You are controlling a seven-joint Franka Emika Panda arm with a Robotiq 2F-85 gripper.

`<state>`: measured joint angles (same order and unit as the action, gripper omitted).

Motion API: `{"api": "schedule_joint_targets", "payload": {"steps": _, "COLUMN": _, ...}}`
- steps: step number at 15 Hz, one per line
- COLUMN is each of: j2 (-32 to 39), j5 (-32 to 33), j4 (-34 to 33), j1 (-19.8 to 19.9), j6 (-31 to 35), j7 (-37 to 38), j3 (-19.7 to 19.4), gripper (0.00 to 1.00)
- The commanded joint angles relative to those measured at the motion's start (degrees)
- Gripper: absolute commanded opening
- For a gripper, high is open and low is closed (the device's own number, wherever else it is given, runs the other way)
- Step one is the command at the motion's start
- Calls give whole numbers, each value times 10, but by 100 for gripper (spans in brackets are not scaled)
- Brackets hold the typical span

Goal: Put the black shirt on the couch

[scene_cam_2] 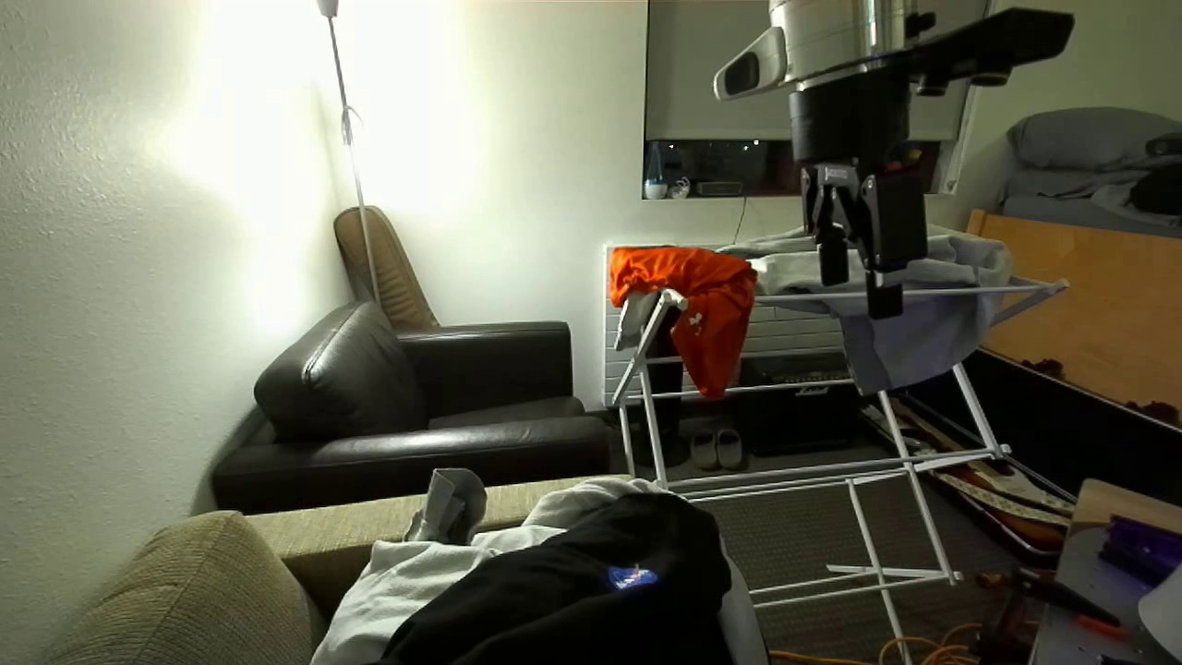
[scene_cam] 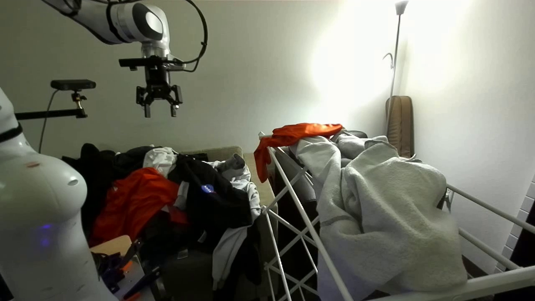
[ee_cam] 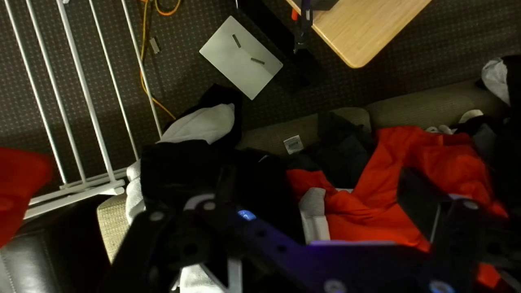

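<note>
The black shirt point(scene_cam: 217, 205), marked by a small blue patch, lies crumpled on the clothes heaped over the couch point(scene_cam: 262, 184). Beige fabric of the couch point(scene_cam_2: 199, 591) shows at its back and armrest; clothing covers most of the seat. In the wrist view the shirt point(ee_cam: 260, 175) is partly behind the gripper's left finger, and other dark cloth makes its outline hard to follow. High over the heap hangs my gripper point(scene_cam: 160, 112), fingers pointing down, apart and with nothing between them. It touches no cloth. Its fingers also stand apart in an exterior view point(scene_cam_2: 859, 282).
Beside the couch stands a white drying rack point(scene_cam_2: 651, 388) with a red-orange garment point(scene_cam: 301, 133) and a large pale sheet point(scene_cam: 388, 213). A red garment point(scene_cam: 138, 200) lies in the heap. Behind are a dark leather armchair point(scene_cam_2: 480, 457) and a floor lamp point(scene_cam: 395, 62). A wooden-edged table point(ee_cam: 362, 36) stands opposite.
</note>
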<state>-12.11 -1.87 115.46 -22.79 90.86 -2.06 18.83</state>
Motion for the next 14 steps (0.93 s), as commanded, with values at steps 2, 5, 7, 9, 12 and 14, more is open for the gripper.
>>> {"api": "schedule_joint_targets", "payload": {"steps": 2, "j2": -37, "j5": 2, "j4": 42, "j1": 29, "j6": 36, "j7": 43, "j3": -3, "gripper": 100}}
{"api": "schedule_joint_targets", "payload": {"steps": 5, "j2": -41, "j5": 2, "j4": 50, "j1": 44, "j6": 48, "j7": 57, "j3": -10, "gripper": 100}}
{"api": "schedule_joint_targets", "payload": {"steps": 7, "j2": -43, "j5": 1, "j4": 56, "j1": 54, "j6": 57, "j7": 63, "j3": -16, "gripper": 100}}
{"api": "schedule_joint_targets", "payload": {"steps": 9, "j2": -46, "j5": -1, "j4": 61, "j1": 63, "j6": 65, "j7": 69, "j3": -23, "gripper": 100}}
{"api": "schedule_joint_targets", "payload": {"steps": 12, "j2": -56, "j5": -3, "j4": 73, "j1": 75, "j6": 78, "j7": 78, "j3": -35, "gripper": 100}}
{"api": "schedule_joint_targets", "payload": {"steps": 14, "j2": -64, "j5": -5, "j4": 82, "j1": 83, "j6": 85, "j7": 85, "j3": -41, "gripper": 100}}
